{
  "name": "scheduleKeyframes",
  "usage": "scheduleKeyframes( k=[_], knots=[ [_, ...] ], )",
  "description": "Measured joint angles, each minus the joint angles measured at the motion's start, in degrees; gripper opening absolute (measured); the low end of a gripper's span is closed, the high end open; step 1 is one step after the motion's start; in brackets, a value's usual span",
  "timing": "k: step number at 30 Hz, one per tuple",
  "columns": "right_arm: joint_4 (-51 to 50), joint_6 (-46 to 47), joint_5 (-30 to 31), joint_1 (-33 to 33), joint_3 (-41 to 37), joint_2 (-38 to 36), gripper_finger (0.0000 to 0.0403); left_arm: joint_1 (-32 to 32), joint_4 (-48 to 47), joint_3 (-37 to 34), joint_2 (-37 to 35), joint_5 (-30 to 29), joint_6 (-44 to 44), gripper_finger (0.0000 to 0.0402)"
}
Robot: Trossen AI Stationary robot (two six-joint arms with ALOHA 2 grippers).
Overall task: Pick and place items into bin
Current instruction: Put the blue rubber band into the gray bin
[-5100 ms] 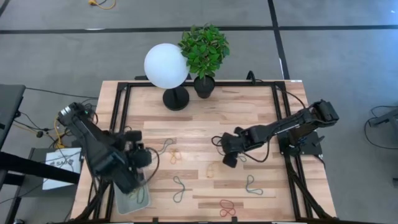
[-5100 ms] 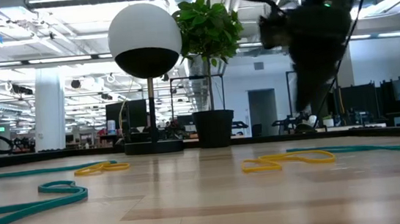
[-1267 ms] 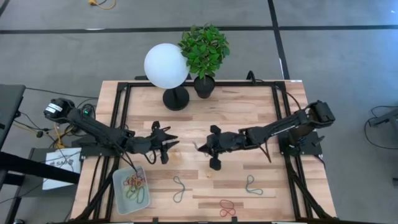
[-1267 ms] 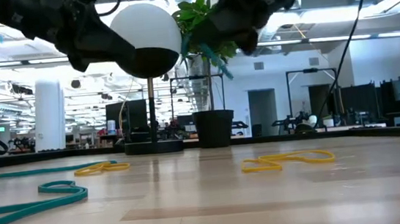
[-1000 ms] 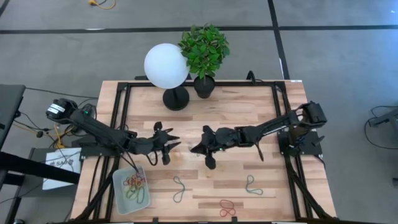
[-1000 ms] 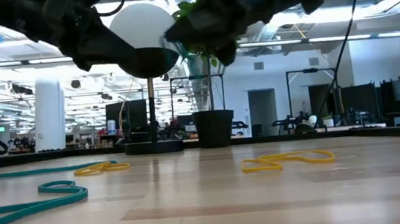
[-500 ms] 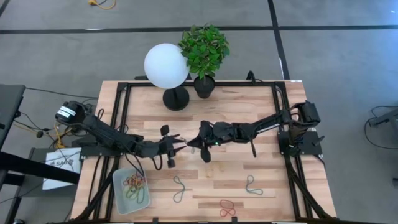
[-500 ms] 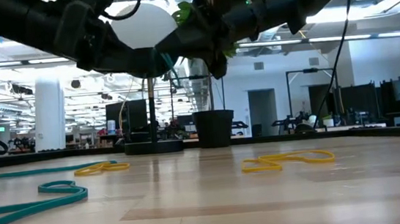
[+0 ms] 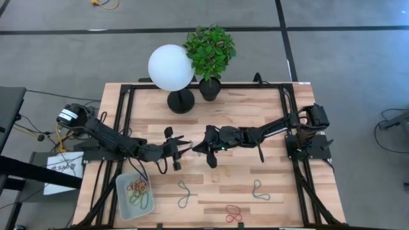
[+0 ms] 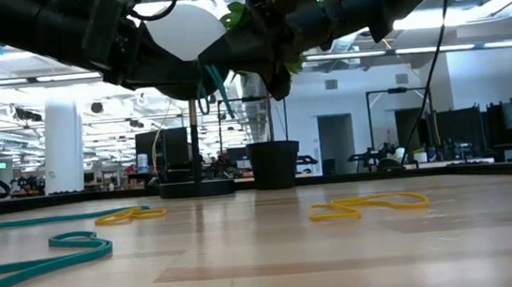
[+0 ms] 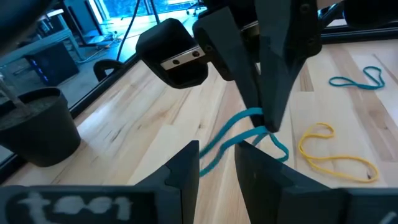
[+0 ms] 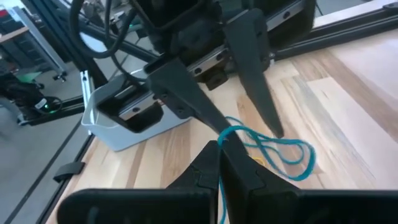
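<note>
Above the table's middle my two grippers meet tip to tip. My right gripper (image 9: 197,148) is shut on a teal rubber band (image 11: 231,132), which droops in the air. My left gripper (image 11: 217,167) is open, and the band's loose loop runs between its two fingers. The bin (image 9: 134,195), a pale tray at the table's near left corner, has several coloured bands in it. More bands lie flat on the wood: green ones (image 9: 184,191) (image 9: 259,190), a red one (image 9: 233,212) and a yellow one (image 11: 336,157). My right gripper pinches one end of the teal band (image 12: 222,138) between its shut fingers, coming nearly level from the table's right. The rest of the loop (image 12: 292,152) hangs slack past the fingertips, clear of the table. My left gripper's fingers stand on either side of the band; whether they touch it I cannot tell.
A white globe lamp (image 9: 170,67) and a potted plant (image 9: 209,51) stand at the table's far edge. A black frame (image 9: 124,115) runs along the table's sides. Bare wood lies under the two grippers.
Both grippers have closed in on each other above the table's middle, the left going right and turning a good deal, the right going left with the band. Their tips now meet. For the last half second both have kept still.
</note>
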Motion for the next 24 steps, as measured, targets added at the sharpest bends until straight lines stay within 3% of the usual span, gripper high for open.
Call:
scheduleKeyframes(
  k=[6, 14, 24],
  knots=[
    [-0.01, 1.26, 0.09, 0.0, 0.0, -0.04, 0.0003, 0.0, 0.43, 0.0, -0.02, 0.34, 0.0, 0.0087],
    [-0.03, 3.19, 0.4, -0.02, 0.0, -0.07, 0.0018, 0.0, 0.42, 0.0, -0.02, 0.31, 0.81, 0.0007],
    [-3.29, 5.44, 0.37, 0.28, 0.0, -0.11, 0.0072, -0.01, 0.41, 0.01, -0.03, 0.27, 0.81, 0.0001]
  ],
)
